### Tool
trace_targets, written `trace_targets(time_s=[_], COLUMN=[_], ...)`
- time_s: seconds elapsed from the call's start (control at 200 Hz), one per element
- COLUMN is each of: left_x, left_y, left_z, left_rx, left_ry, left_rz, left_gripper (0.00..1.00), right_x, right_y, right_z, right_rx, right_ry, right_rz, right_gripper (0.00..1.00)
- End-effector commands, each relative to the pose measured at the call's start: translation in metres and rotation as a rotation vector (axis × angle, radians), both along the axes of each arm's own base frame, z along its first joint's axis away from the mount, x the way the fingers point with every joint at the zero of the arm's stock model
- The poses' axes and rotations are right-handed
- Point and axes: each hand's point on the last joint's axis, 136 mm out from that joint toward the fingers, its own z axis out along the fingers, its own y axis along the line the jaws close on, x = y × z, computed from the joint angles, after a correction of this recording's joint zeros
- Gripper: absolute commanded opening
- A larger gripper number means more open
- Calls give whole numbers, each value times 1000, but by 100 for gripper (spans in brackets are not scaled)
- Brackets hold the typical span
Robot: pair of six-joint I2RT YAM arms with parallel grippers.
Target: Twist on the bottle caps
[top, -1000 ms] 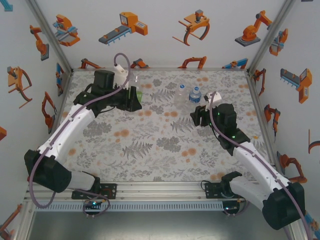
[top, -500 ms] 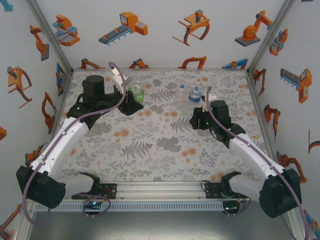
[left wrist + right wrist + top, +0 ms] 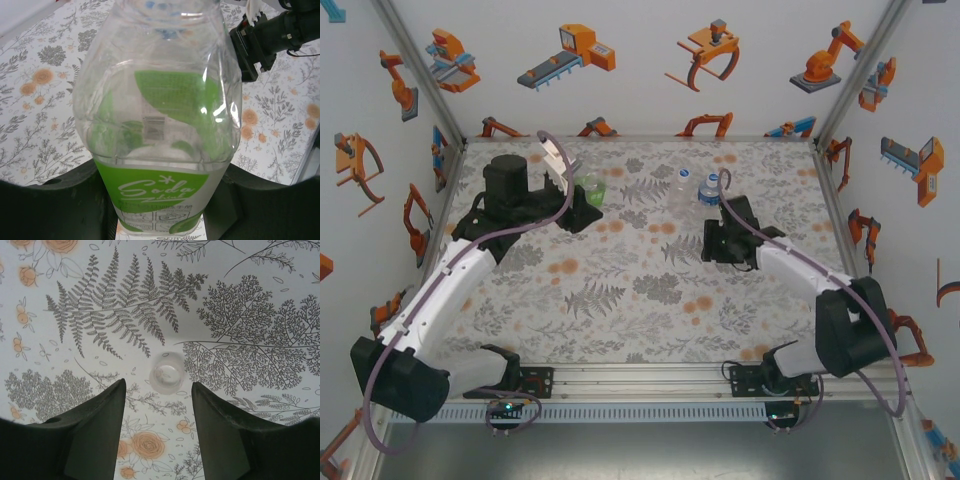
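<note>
Right end effector (image 3: 157, 385) swung over cap (image 3: 167, 372), blue-labelled bottle (image 3: 710, 188) just beyond

**Clear plastic, matt print, dull black claws**

The green bottle (image 3: 160, 125) is thin see-through plastic. It is glossy, with bright highlights across its ribbed shoulders. Its label (image 3: 160, 192) is a smooth printed film in green and white. At the bottom of that wrist view, the left claw (image 3: 162, 210) has matt black fingers (image 3: 50, 205).

The counter (image 3: 250, 315) has a matt covering printed with grey ferns and orange flowers, and it shows no sheen. On it, the bottle cap (image 3: 167, 372) looks like pale, slightly see-through plastic, faintly shiny. The right claw (image 3: 157, 390) has dull dark fingers with a finely grained face.

In the overhead view, the arm shells (image 3: 450, 285) are smooth white plastic. The rail (image 3: 640, 378) along the bottom is bare silvery metal.
</note>
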Motion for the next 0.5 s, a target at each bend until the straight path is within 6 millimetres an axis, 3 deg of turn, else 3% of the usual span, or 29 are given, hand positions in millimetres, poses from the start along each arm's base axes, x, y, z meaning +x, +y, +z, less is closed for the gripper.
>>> trace_targets(time_s=[0.0, 0.496], left_x=[-1, 3], left_y=[5, 9], left_z=[1, -2], left_rx=[26, 49], left_ry=[-28, -17], left_rz=[17, 49], left_gripper=[0, 3], right_x=[4, 5], right_y=[-7, 0], right_z=[-4, -37], right_rx=[-21, -36], right_ry=[42, 142], right_rz=[-55, -44], right_gripper=[52, 50])
